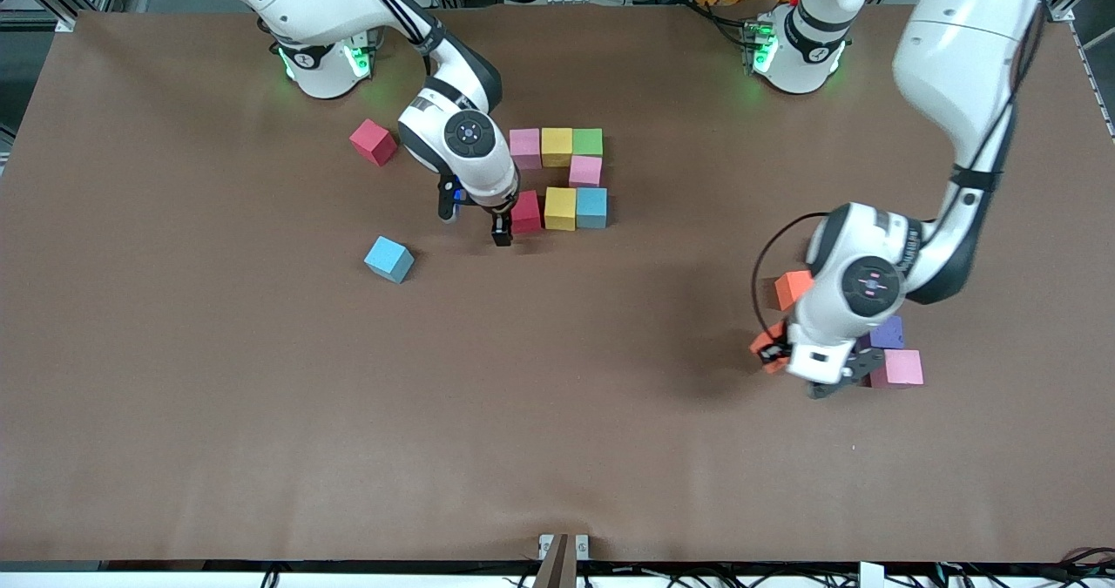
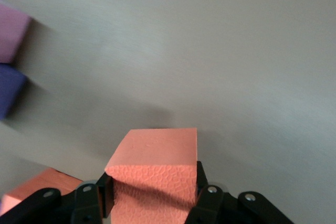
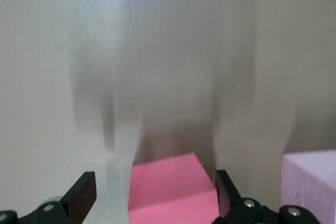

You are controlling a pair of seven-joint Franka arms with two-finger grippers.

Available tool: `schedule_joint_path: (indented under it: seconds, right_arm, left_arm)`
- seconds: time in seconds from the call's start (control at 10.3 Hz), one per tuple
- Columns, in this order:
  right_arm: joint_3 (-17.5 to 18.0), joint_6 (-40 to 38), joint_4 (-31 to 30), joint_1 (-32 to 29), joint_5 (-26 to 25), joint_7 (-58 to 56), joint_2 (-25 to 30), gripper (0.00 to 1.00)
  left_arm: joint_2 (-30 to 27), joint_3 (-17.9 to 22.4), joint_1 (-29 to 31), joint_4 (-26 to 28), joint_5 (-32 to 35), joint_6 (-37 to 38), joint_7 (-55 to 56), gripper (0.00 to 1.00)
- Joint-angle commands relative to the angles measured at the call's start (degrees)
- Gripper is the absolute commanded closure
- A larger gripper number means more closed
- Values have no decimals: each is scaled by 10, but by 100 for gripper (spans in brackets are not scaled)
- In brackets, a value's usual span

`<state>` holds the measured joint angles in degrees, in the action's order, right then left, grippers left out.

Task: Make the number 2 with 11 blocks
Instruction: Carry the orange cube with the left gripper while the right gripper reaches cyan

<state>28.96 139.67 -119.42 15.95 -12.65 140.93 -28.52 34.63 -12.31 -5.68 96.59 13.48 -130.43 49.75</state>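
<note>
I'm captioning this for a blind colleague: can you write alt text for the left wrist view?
The left gripper has its fingers shut on an orange block above the brown table. A second orange block sits beside it; a pink block and a purple block sit at the picture's edge.

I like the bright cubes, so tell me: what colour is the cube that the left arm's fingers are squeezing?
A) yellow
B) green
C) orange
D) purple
C: in the left wrist view the left gripper has its fingers pressed on both sides of an orange cube, while the purple cube sits apart on the table.
</note>
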Motion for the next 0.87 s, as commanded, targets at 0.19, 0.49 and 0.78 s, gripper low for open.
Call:
schedule_joint_path:
  seconds: [0.19,0.49,0.78]
  right_arm:
    - [4,-48,-5,-80,-6,-141,36,0]
    - [6,-107,6,-109,-6,-300,42,0]
    - [7,-133,14,-135,-5,-453,50,0]
  left_arm:
    - [29,4,-99,-45,2,4,17,70]
    - [47,3,-146,-82,0,4,85,70]
    - [74,4,-202,-129,-42,4,150,71]
